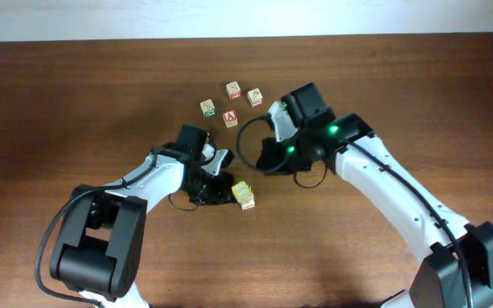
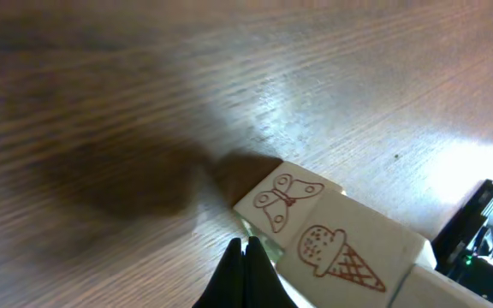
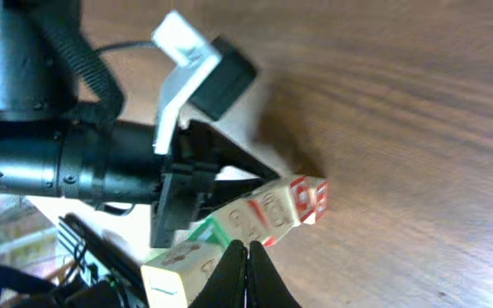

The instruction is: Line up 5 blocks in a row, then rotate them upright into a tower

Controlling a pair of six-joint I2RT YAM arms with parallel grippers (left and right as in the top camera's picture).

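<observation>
Blocks (image 1: 207, 107) sit in two places on the desk (image 1: 75, 103): a loose cluster at the back, which includes the red-A cube (image 1: 230, 118), and a stacked tower (image 1: 246, 196) just beside the left claw (image 2: 246, 257). That claw is pinched shut on nothing, its tip at the butterfly block (image 2: 278, 198). A nudge from there would likely shove this block and the ice-cream one above it along together rather than turn one. The right claw (image 3: 246, 257) is also closed and empty. It hangs near the left arm (image 3: 75, 162), so the two could collide, or stray cubes could get knocked.
</observation>
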